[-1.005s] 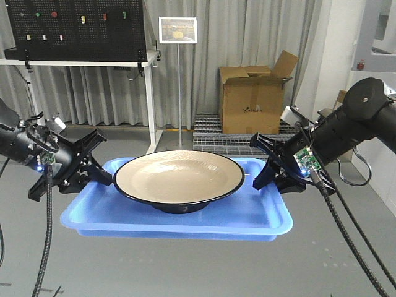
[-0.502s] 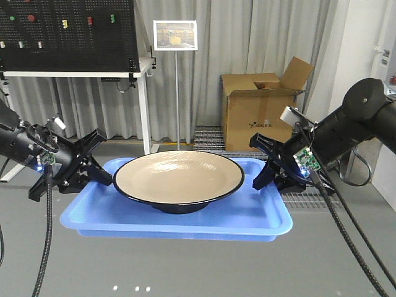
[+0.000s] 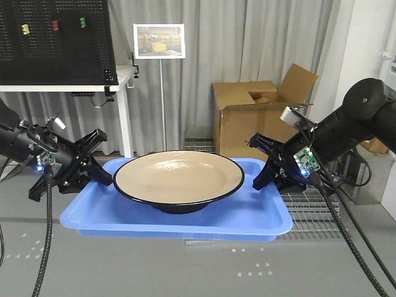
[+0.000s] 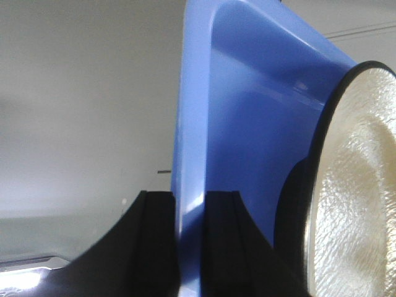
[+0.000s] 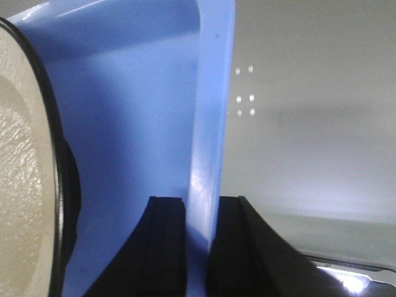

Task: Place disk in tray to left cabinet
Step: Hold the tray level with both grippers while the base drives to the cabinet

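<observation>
The blue tray hangs in the air between my two grippers, level. The disk, tan inside with a black rim, sits in its middle. My left gripper is shut on the tray's left rim, one finger on each side of it. My right gripper is shut on the tray's right rim in the same way. The disk's edge shows in the left wrist view and the right wrist view. The left cabinet is out of view.
An open cardboard box stands behind on the right over a metal grating. A black pegboard on a white table is at the back left. A sign on a thin stand is behind the tray. Grey curtains line the back.
The background has slid: pegboard and sign moved left, the box drew nearer. Tray, disk and both grippers keep the same place in the view.
</observation>
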{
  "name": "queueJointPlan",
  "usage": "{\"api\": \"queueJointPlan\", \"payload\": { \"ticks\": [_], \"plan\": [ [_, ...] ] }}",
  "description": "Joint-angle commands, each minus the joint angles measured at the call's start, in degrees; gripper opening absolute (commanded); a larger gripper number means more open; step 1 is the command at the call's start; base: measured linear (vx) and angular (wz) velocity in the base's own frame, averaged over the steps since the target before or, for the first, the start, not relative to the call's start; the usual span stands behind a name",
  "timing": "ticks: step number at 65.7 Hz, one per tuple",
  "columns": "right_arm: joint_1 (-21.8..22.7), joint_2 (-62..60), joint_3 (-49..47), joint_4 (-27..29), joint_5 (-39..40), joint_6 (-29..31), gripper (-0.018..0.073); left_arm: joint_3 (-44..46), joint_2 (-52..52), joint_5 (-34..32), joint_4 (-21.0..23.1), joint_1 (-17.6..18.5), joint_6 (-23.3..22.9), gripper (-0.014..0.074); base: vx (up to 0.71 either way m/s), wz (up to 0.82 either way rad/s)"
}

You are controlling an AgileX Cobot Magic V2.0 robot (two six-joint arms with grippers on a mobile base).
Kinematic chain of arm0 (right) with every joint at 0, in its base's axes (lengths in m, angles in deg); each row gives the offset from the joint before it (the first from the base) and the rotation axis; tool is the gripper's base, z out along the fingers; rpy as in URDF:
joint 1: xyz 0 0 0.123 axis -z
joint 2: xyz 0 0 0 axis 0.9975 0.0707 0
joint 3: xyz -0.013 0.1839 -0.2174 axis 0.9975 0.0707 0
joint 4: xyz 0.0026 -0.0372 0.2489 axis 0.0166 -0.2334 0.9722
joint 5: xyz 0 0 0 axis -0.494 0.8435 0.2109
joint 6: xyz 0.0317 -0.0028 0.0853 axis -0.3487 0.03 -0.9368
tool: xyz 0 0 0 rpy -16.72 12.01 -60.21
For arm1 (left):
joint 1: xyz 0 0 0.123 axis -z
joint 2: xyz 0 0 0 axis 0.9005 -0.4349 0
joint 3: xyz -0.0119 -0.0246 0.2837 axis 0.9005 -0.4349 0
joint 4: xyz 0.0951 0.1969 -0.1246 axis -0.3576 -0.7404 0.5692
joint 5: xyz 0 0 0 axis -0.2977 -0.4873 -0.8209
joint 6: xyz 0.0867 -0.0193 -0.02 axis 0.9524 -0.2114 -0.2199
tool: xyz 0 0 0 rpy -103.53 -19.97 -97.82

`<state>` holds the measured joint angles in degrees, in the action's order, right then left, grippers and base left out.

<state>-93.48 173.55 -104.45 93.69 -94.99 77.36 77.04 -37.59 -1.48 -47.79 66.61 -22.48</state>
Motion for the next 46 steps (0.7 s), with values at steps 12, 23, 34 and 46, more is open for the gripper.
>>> {"api": "queueJointPlan", "payload": {
  "ticks": [12, 23, 34, 46],
  "plan": [
    [-1.73, -3.85, -2.07, 11.56, 2.42, 0.34, -0.0005, 2.12, 3.99, 1.26, 12.46, 1.99, -1.23, -0.0001, 0.56, -0.09],
    [-1.73, -3.85, -2.07, 11.62, 2.42, 0.34, -0.0005, 2.12, 3.99, 1.26, 12.46, 1.99, -1.23, -0.0001, 0.53, -0.07],
    [-1.73, -3.85, -2.07, 11.63, 2.37, 0.34, -0.0005, 2.12, 3.99, 1.26, 12.46, 1.99, -1.23, -0.0001, 0.5, -0.03],
    [-1.73, -3.85, -2.07, 11.57, 2.37, 0.34, -0.0005, 2.12, 3.99, 1.27, 12.51, 1.99, -1.23, -0.0001, 0.48, -0.03]
  ]
}}
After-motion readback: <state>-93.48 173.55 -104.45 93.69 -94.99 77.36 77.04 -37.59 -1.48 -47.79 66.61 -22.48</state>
